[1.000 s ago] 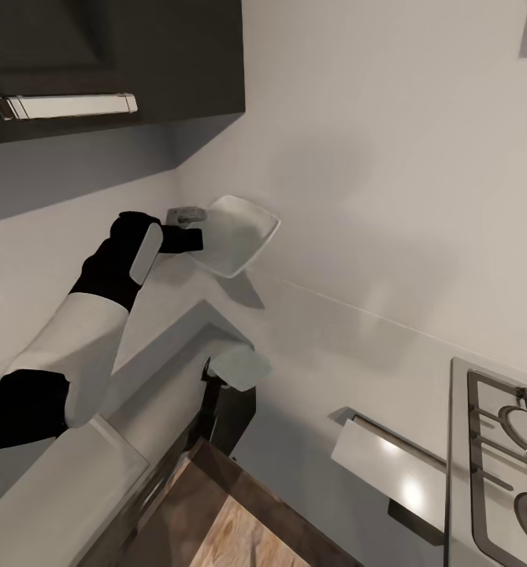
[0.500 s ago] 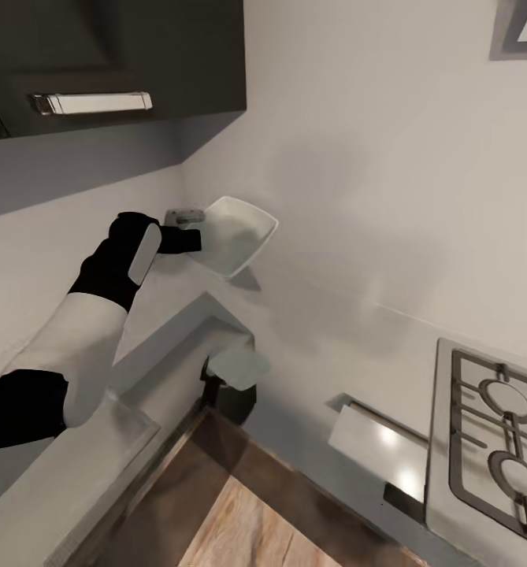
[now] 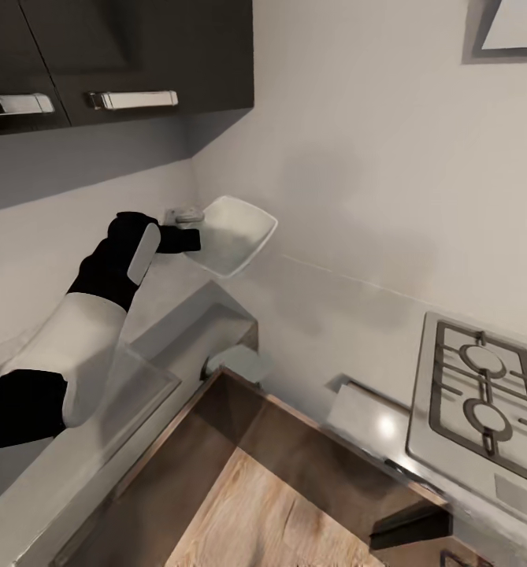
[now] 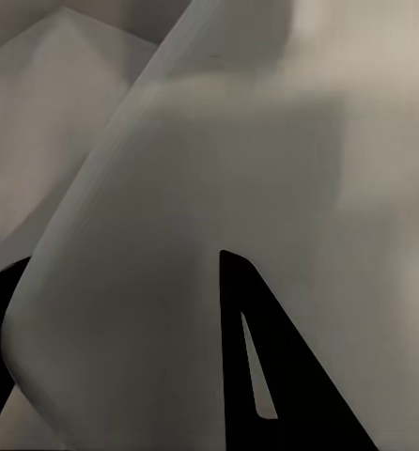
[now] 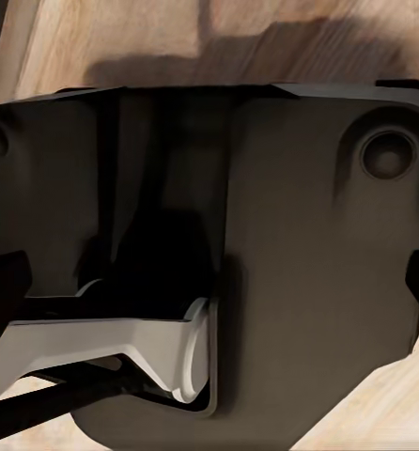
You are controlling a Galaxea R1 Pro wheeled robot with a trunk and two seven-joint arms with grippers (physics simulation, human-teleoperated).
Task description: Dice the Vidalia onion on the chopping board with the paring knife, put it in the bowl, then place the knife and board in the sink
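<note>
**One bowl held aloft by the left arm; tilted, inner face up and toward the camera**

Count: one bowl [image 3: 233, 233], white, square with rounded corners. One left gripper [image 3: 186, 239] on a black-and-white arm. Two dark upper cabinets [image 3: 113, 55] with two chrome bar handles [image 3: 133, 100]. One hob [image 3: 484, 398] with two burner grates visible, set in the light-grey countertop [image 3: 350, 346].

Position: in the head view the bowl is off the countertop, held up in front of the pale wall [image 3: 373, 157], near the inner corner below the cabinets. It is well apart from the hob.

Orientation: the bowl is tilted, not level; one corner points down toward the countertop and its hollow faces up and toward the camera. Being square, it offers no clear long axis.

Left gripper: pinching the bowl at the rim nearest the arm; the left wrist view shows one dark finger [image 4: 261, 376] lying against the bowl's pale surface [image 4: 172, 235].

Right gripper: two dark fingertips [image 5: 3, 291] appear at opposite edges of the right wrist view, spread wide, nothing between them. Beyond them lie a dark moulded body of the robot [image 5: 266, 235] and wood flooring [image 5: 125, 38].
</note>
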